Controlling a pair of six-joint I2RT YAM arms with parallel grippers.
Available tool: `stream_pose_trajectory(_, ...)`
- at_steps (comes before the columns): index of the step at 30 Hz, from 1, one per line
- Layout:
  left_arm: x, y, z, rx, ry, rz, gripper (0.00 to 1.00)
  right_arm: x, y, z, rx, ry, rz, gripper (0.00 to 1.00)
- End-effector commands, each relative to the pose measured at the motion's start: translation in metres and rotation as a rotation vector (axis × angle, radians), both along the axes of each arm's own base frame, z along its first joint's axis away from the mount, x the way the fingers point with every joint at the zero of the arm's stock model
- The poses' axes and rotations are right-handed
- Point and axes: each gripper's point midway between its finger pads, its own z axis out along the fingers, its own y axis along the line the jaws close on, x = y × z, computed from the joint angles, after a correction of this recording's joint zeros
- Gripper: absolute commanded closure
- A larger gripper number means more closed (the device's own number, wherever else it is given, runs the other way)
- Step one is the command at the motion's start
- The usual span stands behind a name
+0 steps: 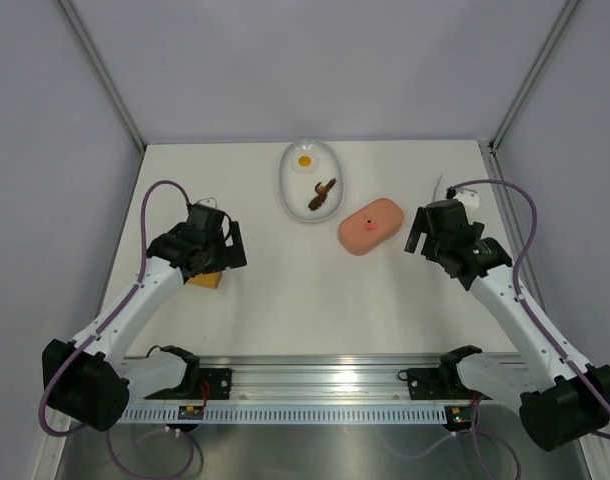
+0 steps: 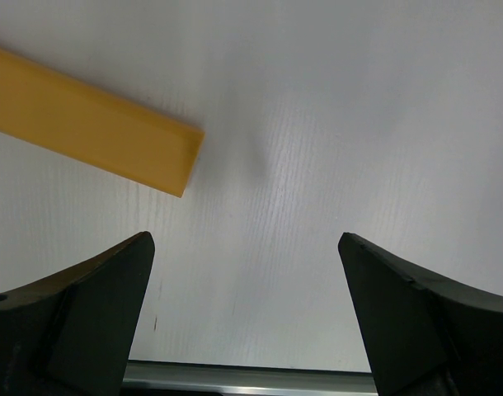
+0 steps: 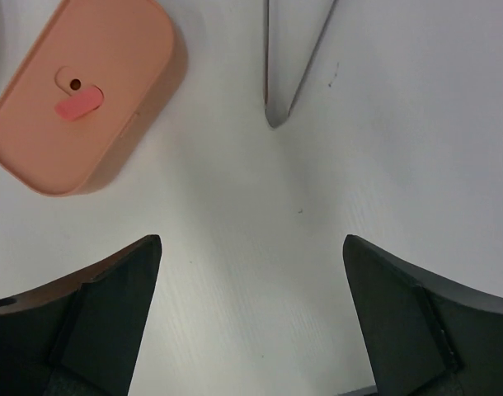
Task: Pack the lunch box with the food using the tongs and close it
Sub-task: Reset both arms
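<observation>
The pink lunch box [image 1: 371, 225] lies right of the table's centre with its lid on; the lid's red mark [image 3: 77, 106] shows in the right wrist view. Food stays in the white oval dish [image 1: 290, 185]: a fried egg [image 1: 305, 160] and a brown piece [image 1: 322, 193]. The thin silver tongs [image 3: 275, 115] lie on the table ahead of my right gripper [image 3: 251, 247], their joined end toward it and clear of the fingers. That gripper [image 1: 417, 232] is open and empty, just right of the lunch box. My left gripper [image 2: 245, 243] is open over bare table.
A yellow-orange block [image 2: 95, 128] lies on the table beside my left gripper [image 1: 228, 250], at the left side [image 1: 205, 280]. A metal rail [image 1: 315, 380] runs along the near edge. Frame posts stand at the back corners.
</observation>
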Motion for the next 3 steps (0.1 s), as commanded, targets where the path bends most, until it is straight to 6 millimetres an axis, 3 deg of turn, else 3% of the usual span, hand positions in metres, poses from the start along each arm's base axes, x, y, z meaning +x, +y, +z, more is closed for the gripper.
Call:
stream_pose_trajectory(1, 0.0138, -0.0029, 0.0251, -0.019, -0.095, 0.001, 0.01, -0.0189, -0.0157, -0.0088, 0.0, 0.006, -0.104, 0.01)
stream_pose_trajectory(3, 0.014, -0.0036, 0.0253, -0.022, -0.095, 0.0, 0.01, -0.0228, -0.017, -0.012, 0.004, 0.012, -0.11, 0.0)
